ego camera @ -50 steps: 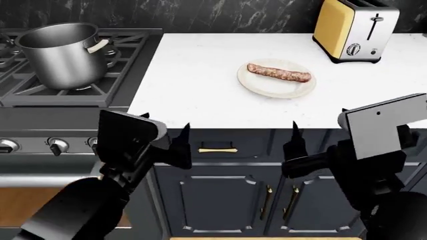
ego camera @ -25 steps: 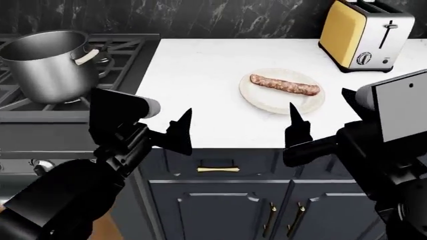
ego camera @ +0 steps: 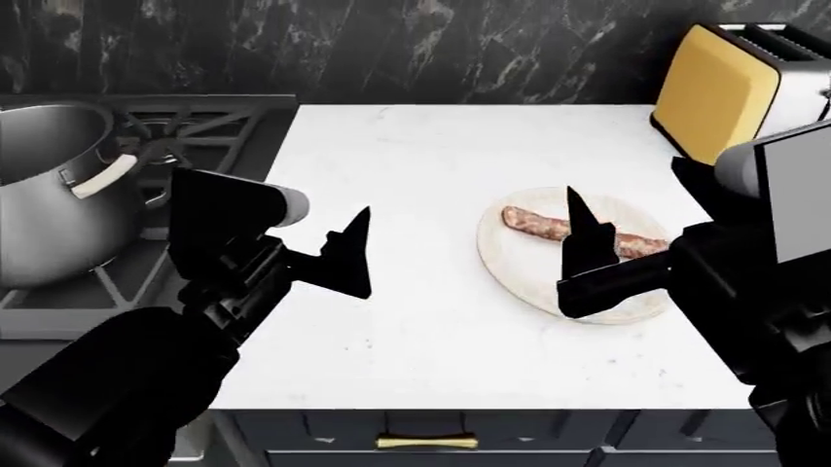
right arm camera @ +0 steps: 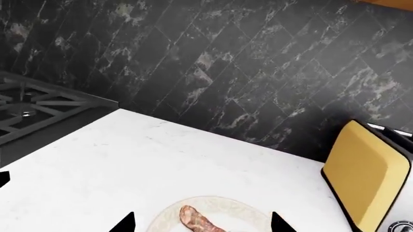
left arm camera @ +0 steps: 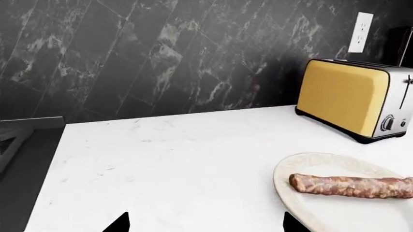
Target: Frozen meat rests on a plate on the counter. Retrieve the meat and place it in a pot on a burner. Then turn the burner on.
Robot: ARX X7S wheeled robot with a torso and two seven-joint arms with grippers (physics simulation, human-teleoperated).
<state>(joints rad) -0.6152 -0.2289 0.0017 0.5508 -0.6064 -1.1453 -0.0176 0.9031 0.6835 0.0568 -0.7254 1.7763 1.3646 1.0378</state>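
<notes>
The meat (ego camera: 552, 225) lies across the cream plate (ego camera: 520, 268) on the white counter (ego camera: 429, 165). In the head view my right gripper (ego camera: 624, 179) hovers open over the plate's right half, and one finger covers the middle of the meat. The right wrist view has the meat (right arm camera: 197, 221) and plate (right arm camera: 242, 211) between the spread jaws of my right gripper (right arm camera: 202, 226). My left gripper (ego camera: 327, 216) is open above bare counter, left of the plate. The left wrist view shows the meat (left arm camera: 351, 186) off to one side. The grey pot (ego camera: 53, 195) stands on the stove grate (ego camera: 195, 131) and hides the burner beneath it.
A yellow and silver toaster (ego camera: 746, 83) stands at the counter's back right, close behind my right arm. A dark marble backsplash (ego camera: 389, 49) runs along the back, with a wall outlet (left arm camera: 360, 32) above the toaster. A brass drawer handle (ego camera: 426, 443) marks the counter's front edge.
The head view has moved forward and now looks down on the counter. Both grippers have come up from below the counter's front edge to above it, the right one over the plate.
</notes>
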